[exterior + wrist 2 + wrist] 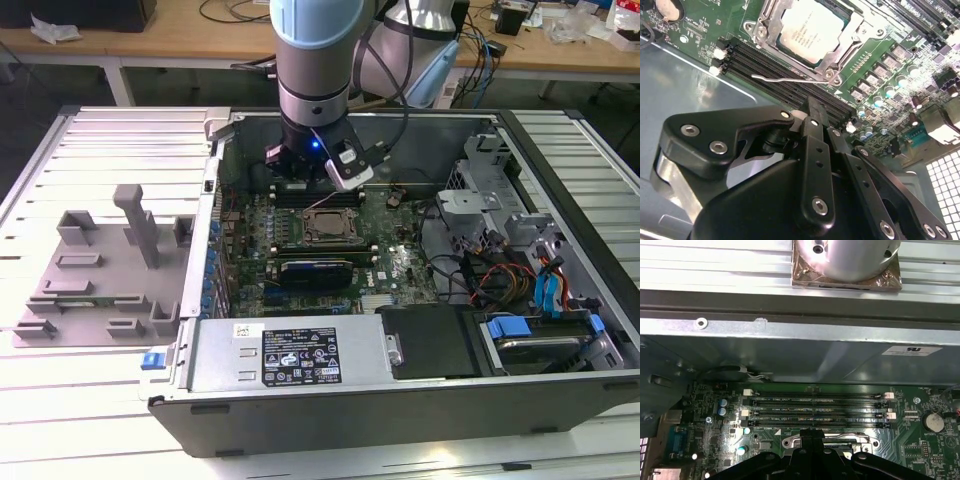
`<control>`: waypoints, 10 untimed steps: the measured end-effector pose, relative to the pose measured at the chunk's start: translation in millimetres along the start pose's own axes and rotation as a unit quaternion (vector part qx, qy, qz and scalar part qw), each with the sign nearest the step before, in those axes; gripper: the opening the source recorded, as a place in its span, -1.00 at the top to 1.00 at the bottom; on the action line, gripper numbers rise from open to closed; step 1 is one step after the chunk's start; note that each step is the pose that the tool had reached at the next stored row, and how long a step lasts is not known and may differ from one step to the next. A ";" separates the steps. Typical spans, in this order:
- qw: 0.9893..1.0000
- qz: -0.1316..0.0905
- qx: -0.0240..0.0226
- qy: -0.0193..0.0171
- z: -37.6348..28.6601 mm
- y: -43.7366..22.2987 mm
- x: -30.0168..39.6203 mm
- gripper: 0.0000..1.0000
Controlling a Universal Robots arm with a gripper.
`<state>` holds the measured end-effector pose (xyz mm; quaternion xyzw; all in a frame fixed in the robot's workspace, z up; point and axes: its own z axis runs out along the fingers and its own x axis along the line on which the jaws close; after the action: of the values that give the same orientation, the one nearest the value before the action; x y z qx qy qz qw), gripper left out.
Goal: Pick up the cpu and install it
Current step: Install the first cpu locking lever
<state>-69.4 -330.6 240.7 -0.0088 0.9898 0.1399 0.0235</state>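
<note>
1. Where the arm [312,60] drops into the open case [400,400], gripper [305,170] hanging above the motherboard [400,265], near the far case wall in the exterior view.
2. Cpu [812,31] seated in the socket [837,60] in the second wrist view, silver top up, metal frame around it, thin lever wire [785,79] raised from the frame's corner out over the ram slots.
3. Same cpu [327,229] seen at board centre in the exterior view, just in front of the gripper and apart from it.
4. Jaw state: closed. Black linkage [815,165] bunched together in the second wrist view; nothing seen held.
5. Ram slots [817,407] running side by side in the first wrist view, between the case wall and the socket edge [825,441]; black linkage [810,460] poking over that edge.
6. Grey tray [100,270] with upright blocks lying outside the case on the slatted table [100,150], toward the exterior view's left, well apart from the gripper.
7. Blue-tabbed drive [535,335] and cable bundle [490,280] at the case end toward the exterior view's right.
8. Coin cell [933,423] on the board beside the slot ends in the first wrist view.
</note>
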 end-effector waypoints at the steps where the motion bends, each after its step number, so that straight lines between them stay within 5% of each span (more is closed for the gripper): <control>1: 1.000 0.000 0.000 0.000 0.0 0.0 0.0 0.79; 10: 1.000 0.007 0.000 -0.002 5.5 -1.6 -1.6 0.79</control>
<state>-67.6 -330.6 235.1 -0.0014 0.9899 0.1398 0.0246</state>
